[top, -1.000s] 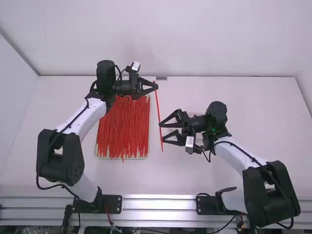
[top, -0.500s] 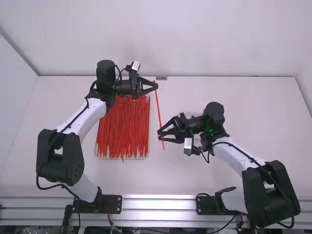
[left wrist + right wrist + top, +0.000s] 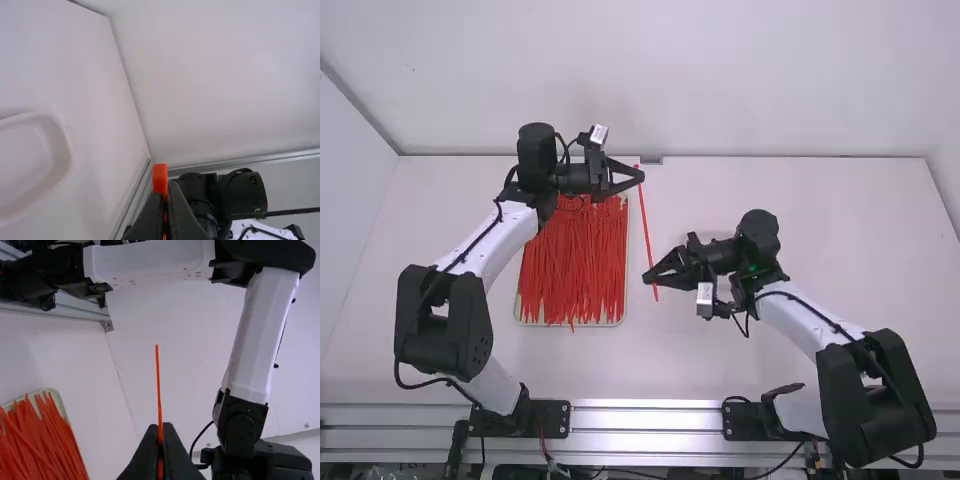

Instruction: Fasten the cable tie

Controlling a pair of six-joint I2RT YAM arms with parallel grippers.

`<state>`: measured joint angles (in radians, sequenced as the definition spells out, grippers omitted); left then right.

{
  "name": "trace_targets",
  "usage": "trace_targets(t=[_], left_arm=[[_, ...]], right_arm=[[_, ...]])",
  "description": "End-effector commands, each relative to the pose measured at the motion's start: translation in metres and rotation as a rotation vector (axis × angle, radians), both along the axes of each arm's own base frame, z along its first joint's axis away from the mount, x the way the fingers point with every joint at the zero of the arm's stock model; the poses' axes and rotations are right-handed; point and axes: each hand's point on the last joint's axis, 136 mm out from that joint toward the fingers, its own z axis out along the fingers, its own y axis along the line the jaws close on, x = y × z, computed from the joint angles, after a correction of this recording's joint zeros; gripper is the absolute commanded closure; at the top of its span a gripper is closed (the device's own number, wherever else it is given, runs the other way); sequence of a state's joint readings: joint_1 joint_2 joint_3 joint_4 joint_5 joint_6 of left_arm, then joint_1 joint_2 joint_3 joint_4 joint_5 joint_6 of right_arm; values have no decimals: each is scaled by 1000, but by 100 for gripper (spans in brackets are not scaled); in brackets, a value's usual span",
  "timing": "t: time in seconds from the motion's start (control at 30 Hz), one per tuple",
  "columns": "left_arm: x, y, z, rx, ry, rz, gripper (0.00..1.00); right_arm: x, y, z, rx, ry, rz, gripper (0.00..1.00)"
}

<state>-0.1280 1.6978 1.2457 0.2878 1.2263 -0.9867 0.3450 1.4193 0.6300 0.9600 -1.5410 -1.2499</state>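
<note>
Since a second ago my right gripper point(image 3: 648, 272) has gone from spread wide on either side of the cable tie point(image 3: 644, 228) to pinched tight on it. The left side hasn't budged.

The white table point(image 3: 840, 210) carries everything. My left arm point(image 3: 485, 245) reaches up toward 12 o'clock. My right arm point(image 3: 790, 305) comes in from 5 o'clock and points toward 9.

A pale tray point(image 3: 570, 323) sits at about 9 o'clock from the table's middle, under a pile of spare ties point(image 3: 575, 260), all red.

The left gripper point(image 3: 638, 177) is clamped on the tie's head at the strap's 12 o'clock end, over the tray's far corner. In the left wrist view the orange head point(image 3: 160, 178) pokes out just past those fingertips.

The tie runs nearly straight from 12 to 6 o'clock, just beside the tray on its 3 o'clock side. My right gripper point(image 3: 160, 432) holds it close to the 6 o'clock end, and a short tip sticks out beyond the fingers.
</note>
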Motion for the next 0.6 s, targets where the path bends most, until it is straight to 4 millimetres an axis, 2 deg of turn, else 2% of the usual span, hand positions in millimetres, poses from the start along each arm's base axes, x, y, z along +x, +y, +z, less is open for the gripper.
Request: trace_targets(t=[0.0,0.57], left_arm=[[0,0,9,-3,-52,-20,98],[-5,-2,10,0,-89,-46,98]], right_arm=[[-3,-1,-4,-12,31,17,100],[-2,0,-4,-14,38,11,100]])
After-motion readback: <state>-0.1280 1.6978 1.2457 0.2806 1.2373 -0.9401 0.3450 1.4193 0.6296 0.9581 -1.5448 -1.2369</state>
